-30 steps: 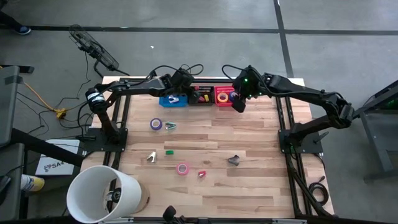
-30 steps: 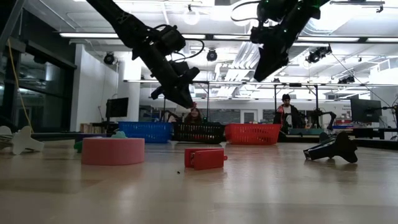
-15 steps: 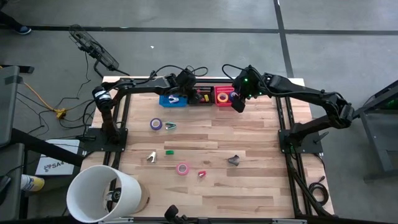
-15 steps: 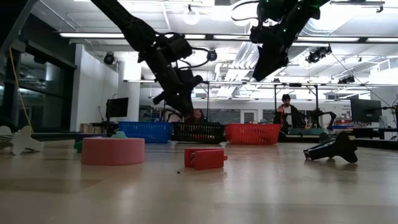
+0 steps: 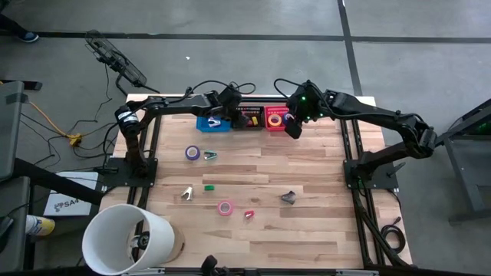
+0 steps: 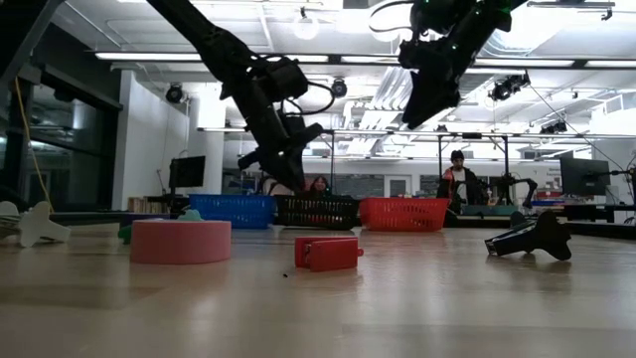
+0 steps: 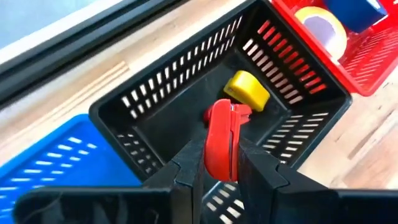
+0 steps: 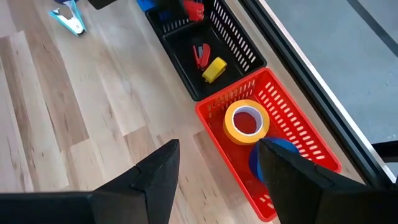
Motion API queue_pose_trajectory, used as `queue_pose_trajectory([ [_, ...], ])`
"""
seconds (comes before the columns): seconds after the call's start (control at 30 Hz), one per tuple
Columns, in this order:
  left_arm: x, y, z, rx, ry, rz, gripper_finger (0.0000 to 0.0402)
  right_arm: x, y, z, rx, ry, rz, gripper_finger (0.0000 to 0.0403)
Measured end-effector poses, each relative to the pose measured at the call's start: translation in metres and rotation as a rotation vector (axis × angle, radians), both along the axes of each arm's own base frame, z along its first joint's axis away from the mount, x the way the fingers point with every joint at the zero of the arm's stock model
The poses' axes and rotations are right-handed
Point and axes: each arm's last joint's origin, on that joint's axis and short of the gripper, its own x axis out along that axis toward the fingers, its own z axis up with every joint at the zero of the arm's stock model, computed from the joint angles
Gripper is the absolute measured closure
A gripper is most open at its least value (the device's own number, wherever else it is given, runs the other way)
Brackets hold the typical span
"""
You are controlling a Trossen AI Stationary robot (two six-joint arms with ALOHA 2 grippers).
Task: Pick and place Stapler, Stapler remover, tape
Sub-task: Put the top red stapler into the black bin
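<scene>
My left gripper (image 7: 219,163) is shut on a small red stapler (image 7: 219,134), held over the black basket (image 7: 155,109) at the table's far edge; a yellow stapler (image 7: 247,90) lies in that basket. My right gripper (image 8: 217,177) hangs open over the red basket (image 8: 298,134), which holds a yellow tape (image 8: 247,122) and a blue tape (image 8: 277,155). On the table lie a purple tape (image 5: 192,153), a pink tape (image 5: 225,207), a teal stapler remover (image 5: 209,155), a white one (image 5: 186,193), another red stapler (image 5: 249,215) and a black piece (image 5: 288,198). My left gripper pinches the red stapler between its two fingers, which lie on its two flat sides (image 7: 217,168). The fingers slant down toward the table's far edge. The stapler's free end (image 7: 224,115) sticks out past the fingertips, and it hangs clear above the black basket.
A blue basket (image 5: 212,124) stands to the left of the black one, and the three baskets form a row along the far edge. A big white cylinder (image 5: 126,239) stands at the near left corner. A small green piece (image 5: 208,186) lies mid-table. People sit in the room beyond (image 6: 458,179).
My left gripper has sunk a little over the black basket and tipped more steeply downward, still shut on the red stapler. My right gripper has kept still.
</scene>
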Motion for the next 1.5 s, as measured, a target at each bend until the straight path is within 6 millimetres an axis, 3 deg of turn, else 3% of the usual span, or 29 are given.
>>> queue_pose_trajectory([
  [0.47,-0.0019,-0.0032,-0.0028,-0.151,-0.041,0.089,0.033,0.0012,-0.0007,0.0013,-0.009,-0.017,0.0,0.0194],
  [1.07,-0.0016,-0.003,-0.0025,-0.167,-0.056,0.122,0.0329,0.0013,-0.0005,0.0013,-0.004,-0.019,0.003,0.0194],
  [1.5,-0.001,-0.0024,-0.0019,-0.154,-0.062,0.123,0.0254,0.0015,-0.0001,0.0013,0.007,-0.025,0.014,0.0194],
])
